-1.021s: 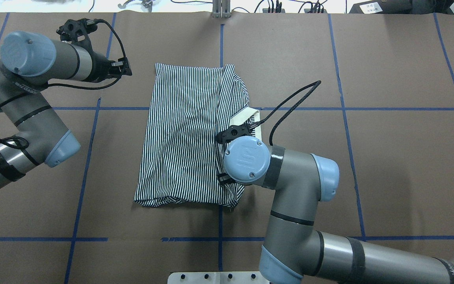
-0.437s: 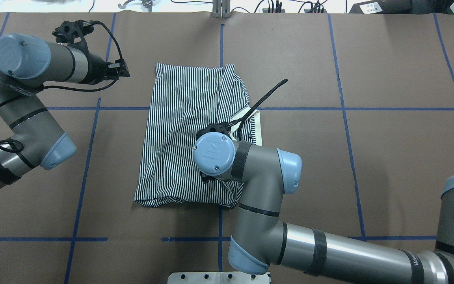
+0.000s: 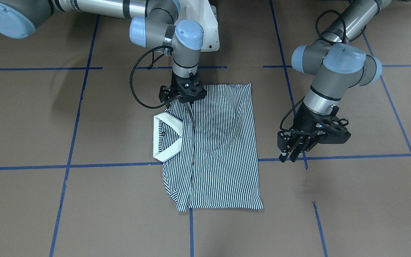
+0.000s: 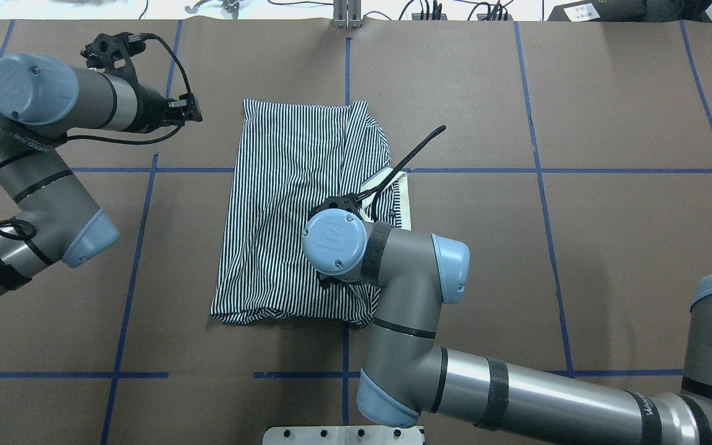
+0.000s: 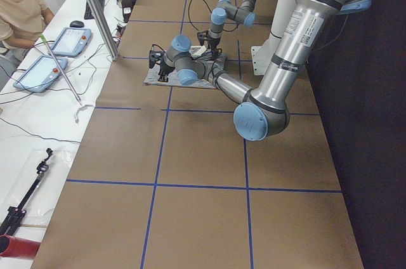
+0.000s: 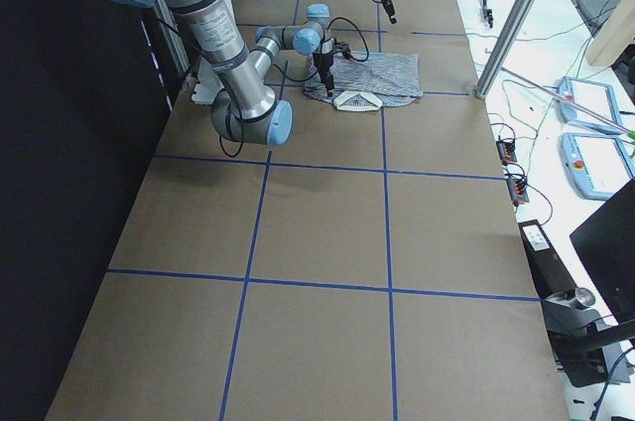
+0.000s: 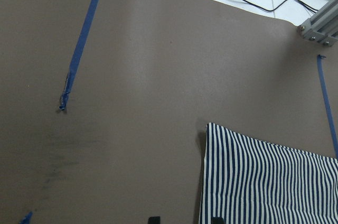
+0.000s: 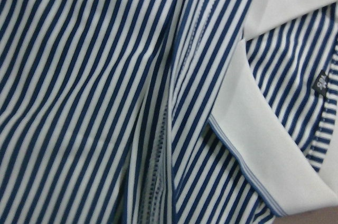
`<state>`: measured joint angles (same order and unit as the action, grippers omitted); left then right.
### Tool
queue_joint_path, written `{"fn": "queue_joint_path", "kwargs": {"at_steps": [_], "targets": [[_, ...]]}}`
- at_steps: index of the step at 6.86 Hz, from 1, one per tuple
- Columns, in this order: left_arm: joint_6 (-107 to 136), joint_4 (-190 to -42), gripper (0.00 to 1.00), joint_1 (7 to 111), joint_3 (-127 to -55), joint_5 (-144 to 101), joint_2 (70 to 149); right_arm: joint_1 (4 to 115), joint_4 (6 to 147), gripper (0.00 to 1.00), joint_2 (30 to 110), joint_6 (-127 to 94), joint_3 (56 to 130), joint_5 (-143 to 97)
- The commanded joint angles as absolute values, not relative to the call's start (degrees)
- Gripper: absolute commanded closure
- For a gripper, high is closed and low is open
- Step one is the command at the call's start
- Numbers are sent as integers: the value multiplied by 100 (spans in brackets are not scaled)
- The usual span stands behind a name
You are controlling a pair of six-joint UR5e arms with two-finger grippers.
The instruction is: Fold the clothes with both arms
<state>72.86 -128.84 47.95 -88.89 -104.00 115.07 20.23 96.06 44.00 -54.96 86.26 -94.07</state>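
The clothes, one navy-and-white striped polo shirt [image 4: 282, 204] [image 3: 223, 142], lie folded into a tall rectangle at the table's middle. The cream collar [image 3: 166, 137] [image 4: 396, 185] sticks out on the robot's right side. My right gripper [image 3: 187, 101] points straight down onto the shirt near its robot-side edge. Its fingers do not show, and its wrist view is filled with stripes and collar [image 8: 264, 145]. My left gripper [image 3: 289, 156] [image 4: 192, 111] hovers open over bare table beside the shirt's far left corner [image 7: 211, 129], holding nothing.
Blue tape lines [image 4: 146, 247] grid the brown table. The white pedestal base [image 3: 205, 28] stands at the robot's edge. A black cable [image 4: 411, 154] arcs over the collar. At the far side are an aluminium post [image 5: 95, 9], tablets [image 5: 66, 40] and a seated person [image 5: 19, 9].
The right arm moved slightly left and down, its wrist now over the shirt's right half. The left arm barely moved. The shirt's shape is unchanged.
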Motion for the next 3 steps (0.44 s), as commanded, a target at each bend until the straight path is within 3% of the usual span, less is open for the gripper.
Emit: {"fn": "queue_joint_path", "kwargs": {"at_steps": [1, 3], "targets": [[7286, -12876, 56, 4799, -8886, -10406, 11505, 2100, 9606, 0, 4464, -5300, 8648, -9404], [7295, -12885, 56, 4799, -8895, -10398, 11505, 2310, 9633, 0, 4893, -5038, 8988, -9474]]}}
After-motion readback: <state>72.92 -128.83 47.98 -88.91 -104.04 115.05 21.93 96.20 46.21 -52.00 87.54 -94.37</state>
